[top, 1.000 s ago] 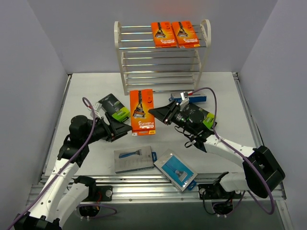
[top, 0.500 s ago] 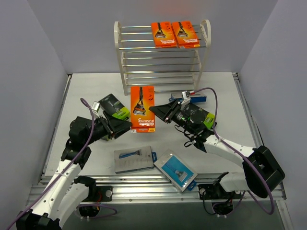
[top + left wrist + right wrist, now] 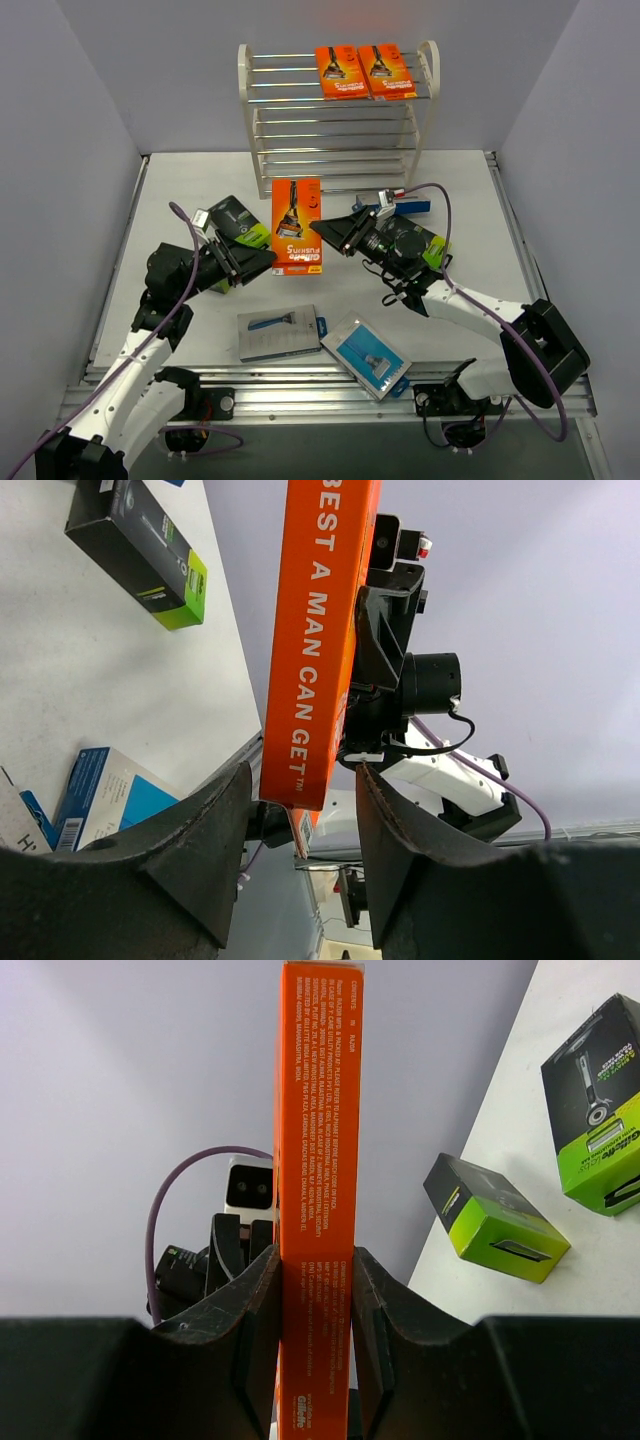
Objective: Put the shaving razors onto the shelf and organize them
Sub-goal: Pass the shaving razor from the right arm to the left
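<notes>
An orange razor pack [image 3: 297, 226] is held flat above the table's middle, with my right gripper [image 3: 323, 238] shut on its right side. In the right wrist view both pads press the pack's [image 3: 318, 1160] broad faces. My left gripper [image 3: 264, 261] sits at the pack's lower left corner. In the left wrist view its jaws [image 3: 304, 772] straddle the end of the pack [image 3: 320, 640] with a gap on each side. The white shelf [image 3: 428, 70] stands at the back, with two orange packs [image 3: 341, 71] [image 3: 386, 70] on its top tier.
A black-and-green box [image 3: 237, 222] lies behind the left arm, another [image 3: 431, 246] under the right arm. Two grey-blue flat packs [image 3: 279, 331] [image 3: 365, 357] lie near the front rail. A blue pack [image 3: 405, 207] lies behind the right wrist.
My left gripper has stayed beside the orange pack and its jaws have narrowed around the pack's end. The right gripper keeps its hold, and the pack has shifted slightly.
</notes>
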You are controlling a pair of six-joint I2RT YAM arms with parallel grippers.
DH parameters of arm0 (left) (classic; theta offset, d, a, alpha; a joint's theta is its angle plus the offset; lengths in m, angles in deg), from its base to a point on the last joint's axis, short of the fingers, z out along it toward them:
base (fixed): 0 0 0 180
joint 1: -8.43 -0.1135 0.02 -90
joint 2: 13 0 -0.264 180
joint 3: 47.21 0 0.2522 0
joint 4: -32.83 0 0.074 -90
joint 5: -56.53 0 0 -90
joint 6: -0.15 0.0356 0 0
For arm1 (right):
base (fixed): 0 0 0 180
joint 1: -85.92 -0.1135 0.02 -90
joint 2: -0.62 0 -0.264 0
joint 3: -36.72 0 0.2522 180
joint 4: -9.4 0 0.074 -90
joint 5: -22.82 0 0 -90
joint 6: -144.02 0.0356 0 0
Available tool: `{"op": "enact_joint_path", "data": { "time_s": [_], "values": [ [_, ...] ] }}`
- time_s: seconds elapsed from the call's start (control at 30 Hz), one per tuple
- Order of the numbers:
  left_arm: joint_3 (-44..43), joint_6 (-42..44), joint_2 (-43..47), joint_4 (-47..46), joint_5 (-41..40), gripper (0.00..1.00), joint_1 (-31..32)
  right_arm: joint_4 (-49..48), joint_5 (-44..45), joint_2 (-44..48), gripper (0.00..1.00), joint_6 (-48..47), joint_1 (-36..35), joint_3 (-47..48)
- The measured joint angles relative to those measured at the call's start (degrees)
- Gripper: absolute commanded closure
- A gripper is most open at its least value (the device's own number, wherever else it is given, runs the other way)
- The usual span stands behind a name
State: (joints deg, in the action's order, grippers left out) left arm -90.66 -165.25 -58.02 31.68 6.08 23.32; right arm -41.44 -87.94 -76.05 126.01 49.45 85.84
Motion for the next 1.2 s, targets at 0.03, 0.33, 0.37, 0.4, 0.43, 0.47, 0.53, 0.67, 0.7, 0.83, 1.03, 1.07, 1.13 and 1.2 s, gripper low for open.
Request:
{"op": "enact_joint_path", "data": {
  "time_s": [0.03,0.33,0.37,0.4,0.43,0.47,0.53,0.67,0.7,0.83,1.03,1.07,1.13,1.2],
  "values": [
    [0.0,-0.1,-0.2,-0.3,0.0,0.46,0.2,-0.1,0.0,0.0,1.0,0.0,0.0,0.0],
    [0.3,-0.5,-0.6,-2.1,0.0,0.53,1.2,-2.5,0.0,-0.6,1.0,0.7,-0.3,0.0],
    [0.3,-0.5,-0.6,-2.2,0.0,0.55,1.2,-2.9,0.0,-0.9,1.0,1.0,-0.4,0.0],
    [0.3,-0.6,-0.6,-2.3,0.0,0.57,1.2,-3.1,0.0,-1.2,1.0,1.3,-0.4,0.0],
    [0.3,-0.5,-0.7,-2.3,0.0,0.62,1.2,-3.4,0.0,-1.6,1.0,1.6,-0.5,0.0],
    [0.3,-0.5,-0.8,-2.3,0.0,0.64,1.2,-3.9,0.0,-1.9,1.0,1.9,-0.6,0.0],
    [0.4,-0.5,-0.9,-2.4,0.0,0.7,1.2,-4.4,0.2,-2.2,1.0,2.3,-0.6,-0.1],
    [0.4,-0.5,-0.9,-2.5,0.0,0.8,1.2,-5.0,0.3,-2.4,1.0,2.6,-0.7,-0.2],
    [0.4,-0.5,-0.9,-2.5,0.0,0.82,1.2,-5.0,0.3,-2.4,1.0,2.6,-0.7,-0.2],
    [0.4,-0.5,-0.9,-2.5,0.0,0.97,1.2,-5.0,0.3,-2.4,0.89,2.6,-0.7,-0.2],
    [0.4,-0.5,-0.6,-1.8,-0.3,0.98,1.2,-4.6,0.3,-2.4,0.71,2.6,-0.6,-0.2],
    [0.4,-0.5,-0.5,-1.4,-0.4,0.98,1.2,-4.5,0.3,-2.4,0.68,2.6,-0.6,-0.2],
    [0.4,-0.4,-0.2,-0.3,-0.8,0.98,1.3,-4.2,0.3,-2.4,0.59,2.6,-0.6,-0.2],
    [0.4,-0.2,0.2,1.1,-1.2,0.98,1.3,-4.0,0.3,-2.3,0.53,2.4,-0.6,-0.2]
  ]
}}
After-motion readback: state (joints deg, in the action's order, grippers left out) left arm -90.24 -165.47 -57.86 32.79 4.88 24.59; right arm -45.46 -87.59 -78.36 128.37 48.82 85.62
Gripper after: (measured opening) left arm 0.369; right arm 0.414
